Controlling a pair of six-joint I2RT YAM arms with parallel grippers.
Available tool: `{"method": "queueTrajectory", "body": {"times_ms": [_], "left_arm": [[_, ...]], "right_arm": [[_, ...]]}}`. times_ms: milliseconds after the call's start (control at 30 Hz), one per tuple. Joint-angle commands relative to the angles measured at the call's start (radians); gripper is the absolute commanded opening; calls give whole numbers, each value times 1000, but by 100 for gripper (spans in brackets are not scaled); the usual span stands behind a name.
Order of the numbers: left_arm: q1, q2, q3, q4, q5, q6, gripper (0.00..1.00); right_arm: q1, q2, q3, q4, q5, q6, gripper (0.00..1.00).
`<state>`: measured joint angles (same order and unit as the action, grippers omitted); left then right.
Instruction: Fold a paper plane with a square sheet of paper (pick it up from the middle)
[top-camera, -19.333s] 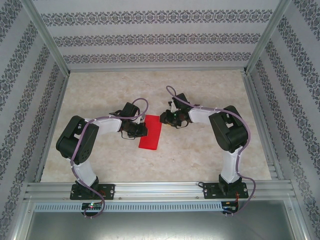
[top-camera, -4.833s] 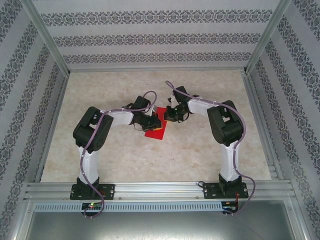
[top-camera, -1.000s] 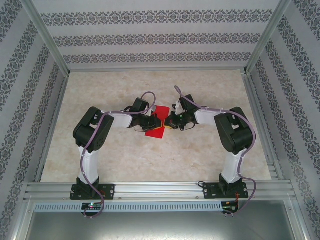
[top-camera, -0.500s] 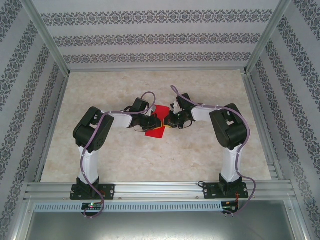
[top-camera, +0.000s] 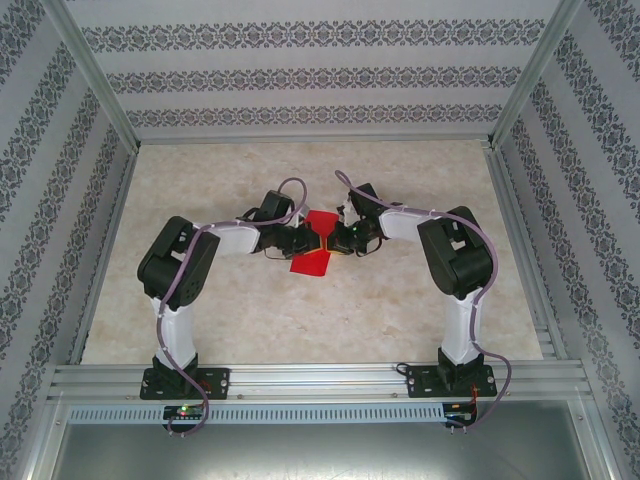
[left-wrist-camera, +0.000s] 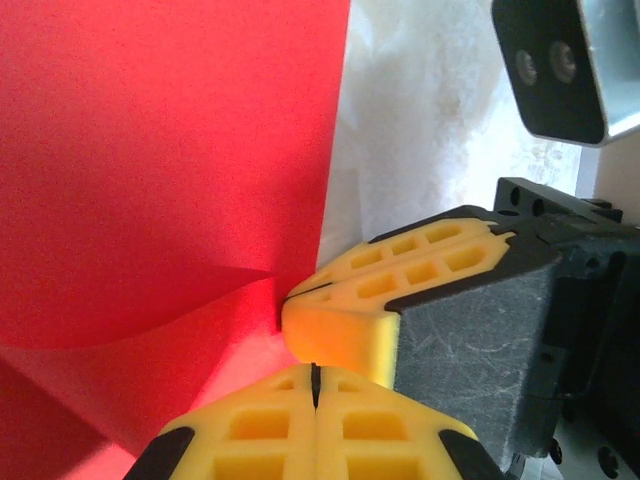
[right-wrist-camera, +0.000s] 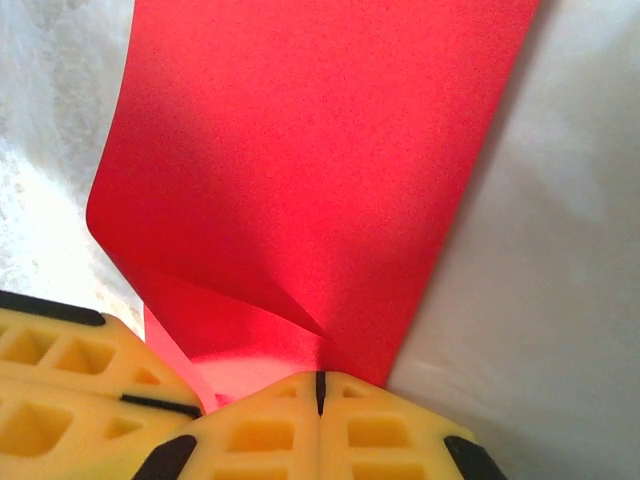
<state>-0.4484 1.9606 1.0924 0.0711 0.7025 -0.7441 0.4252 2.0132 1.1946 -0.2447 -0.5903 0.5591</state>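
The square sheet of paper (top-camera: 312, 262) is bright red and lies folded at the table's middle, with one flap curled up off the surface. Both grippers meet tip to tip at its middle. My right gripper (top-camera: 335, 240) is shut, and the paper's (right-wrist-camera: 320, 150) crease runs straight into its tips (right-wrist-camera: 320, 382). My left gripper (top-camera: 306, 239) is shut too; its tips (left-wrist-camera: 313, 372) rest against the right gripper's yellow fingers (left-wrist-camera: 400, 285), beside the red paper (left-wrist-camera: 170, 150), with no paper visible between them.
The marbled table (top-camera: 400, 300) is fenced by aluminium rails (top-camera: 320, 380) at the front and patterned walls on the other sides. Both arms' elbows bend outward, leaving free room near the front and at the back.
Over the last second the right arm's elbow swung inward and its gripper stayed by the left one. The left arm's elbow shifted slightly left. Both grippers stayed shut.
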Motion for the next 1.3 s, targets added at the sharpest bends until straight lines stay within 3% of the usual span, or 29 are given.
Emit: {"method": "queueTrajectory", "body": {"times_ms": [0,767,1267], "left_arm": [[16,2,38,-54,4,31,5],[72,129,123,-207,-35,172,6],[71,173,56,-222,-69,224,7]], "right_arm": [[12,47,-6,-73,91,-42,0],[17,41,9,-100,113,-76,0],[36,-101,-2,-46,83,-16,5]]}}
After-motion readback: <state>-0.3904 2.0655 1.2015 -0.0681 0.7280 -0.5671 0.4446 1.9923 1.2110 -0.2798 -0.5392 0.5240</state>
